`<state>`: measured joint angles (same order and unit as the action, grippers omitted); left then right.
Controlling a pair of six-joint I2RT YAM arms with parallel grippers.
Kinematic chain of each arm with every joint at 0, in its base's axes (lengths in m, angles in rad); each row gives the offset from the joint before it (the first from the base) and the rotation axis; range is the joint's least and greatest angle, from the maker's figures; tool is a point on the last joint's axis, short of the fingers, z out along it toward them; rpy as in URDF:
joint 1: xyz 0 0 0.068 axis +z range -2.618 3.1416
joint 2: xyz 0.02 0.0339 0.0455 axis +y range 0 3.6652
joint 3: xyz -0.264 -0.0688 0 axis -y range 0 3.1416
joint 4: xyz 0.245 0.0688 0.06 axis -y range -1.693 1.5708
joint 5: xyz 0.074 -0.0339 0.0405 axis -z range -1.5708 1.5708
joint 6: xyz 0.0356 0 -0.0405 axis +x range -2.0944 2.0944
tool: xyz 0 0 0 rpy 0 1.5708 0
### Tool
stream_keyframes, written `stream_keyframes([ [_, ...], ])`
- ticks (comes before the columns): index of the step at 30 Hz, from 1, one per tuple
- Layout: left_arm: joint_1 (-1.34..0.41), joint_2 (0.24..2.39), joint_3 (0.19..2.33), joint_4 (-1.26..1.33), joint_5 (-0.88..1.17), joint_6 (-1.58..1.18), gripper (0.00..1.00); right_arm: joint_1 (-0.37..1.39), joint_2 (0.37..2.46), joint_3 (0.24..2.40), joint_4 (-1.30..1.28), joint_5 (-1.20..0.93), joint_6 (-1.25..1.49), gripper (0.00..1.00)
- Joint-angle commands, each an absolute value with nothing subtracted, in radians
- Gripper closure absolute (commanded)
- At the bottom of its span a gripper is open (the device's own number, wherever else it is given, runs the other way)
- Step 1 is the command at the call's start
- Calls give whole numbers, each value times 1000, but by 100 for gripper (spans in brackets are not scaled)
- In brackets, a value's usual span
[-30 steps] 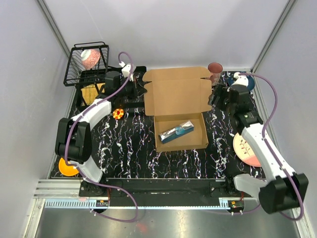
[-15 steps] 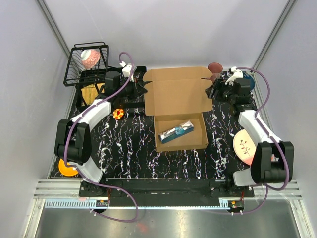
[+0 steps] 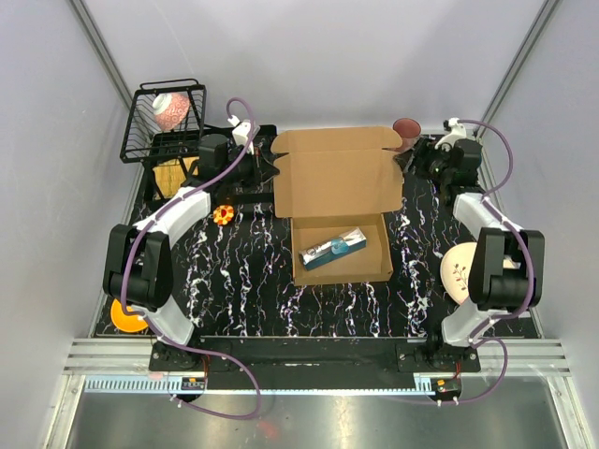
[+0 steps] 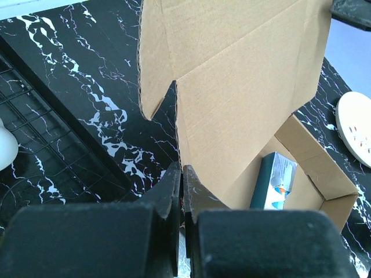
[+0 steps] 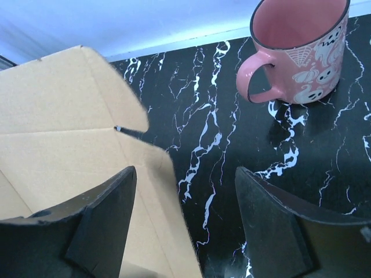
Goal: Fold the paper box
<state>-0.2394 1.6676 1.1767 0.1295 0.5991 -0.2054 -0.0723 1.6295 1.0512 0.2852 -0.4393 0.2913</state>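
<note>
Two arms at the box lid: one pinching, one spread

From above, the paper box [image 3: 337, 178] sits mid-table. Its shallow tray lies toward 6 o'clock with a small teal carton [image 3: 332, 248] inside, and its lid stands open toward 12 o'clock. The left gripper [image 3: 270, 169] is at the lid's 9 o'clock edge, and the right gripper [image 3: 409, 161] is just beside the 3 o'clock edge. A pink mug [image 3: 405, 128] stands at 1 o'clock of the box, a black wire basket [image 3: 164, 122] at 10 o'clock and a pale plate [image 3: 459, 267] at 4 o'clock.

From the left wrist, the two fingers [image 4: 171, 191] are pressed together with the lid's cardboard edge nipped between them. The lid rises toward 12 o'clock, and the tray and carton show at 4 o'clock.

From the right wrist, the fingers [image 5: 98, 226] stand wide apart, gripping nothing. The lid's side flap fills the 9 o'clock side, its edge running down between the fingers. The mug stands upright at 1 o'clock on the black marbled table [image 5: 232, 133].
</note>
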Motion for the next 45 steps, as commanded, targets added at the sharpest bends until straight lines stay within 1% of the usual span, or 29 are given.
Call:
stream_keyframes([
  [1, -245, 1657, 1216, 169, 624, -158, 100, -91, 1703, 1141, 399, -578, 348, 26],
  [3, -245, 1657, 1223, 161, 618, -150, 100, -91, 1721, 1158, 411, -604, 359, 28],
  [9, -245, 1674, 1238, 153, 621, -149, 100, -91, 1767, 1186, 422, -687, 393, 30],
  [12, -245, 1681, 1243, 152, 624, -150, 100, -91, 1773, 1186, 419, -699, 388, 35],
  [13, -245, 1684, 1244, 153, 623, -150, 100, -89, 1775, 1184, 417, -701, 387, 37],
  [16, -245, 1687, 1246, 150, 620, -152, 100, -84, 1778, 1181, 413, -701, 387, 48],
  [17, -245, 1687, 1249, 150, 620, -152, 100, -81, 1776, 1183, 407, -700, 382, 54],
  [20, -245, 1686, 1250, 149, 611, -155, 100, -63, 1760, 1174, 390, -683, 374, 62],
  [26, -245, 1654, 1226, 164, 528, -193, 100, -6, 1651, 1111, 316, -543, 311, 70],
  [27, -245, 1646, 1217, 179, 511, -202, 100, -6, 1631, 1092, 319, -499, 307, 73],
  [30, -247, 1606, 1171, 219, 447, -235, 100, 47, 1530, 1019, 322, -425, 290, 79],
  [35, -247, 1526, 1074, 288, 362, -275, 100, 81, 1425, 922, 324, -367, 287, 86],
  [40, -256, 1450, 960, 420, 315, -340, 100, 139, 1333, 874, 302, -293, 295, 92],
  [45, -324, 1384, 850, 520, 250, -353, 100, 213, 1275, 845, 250, -169, 291, 100],
])
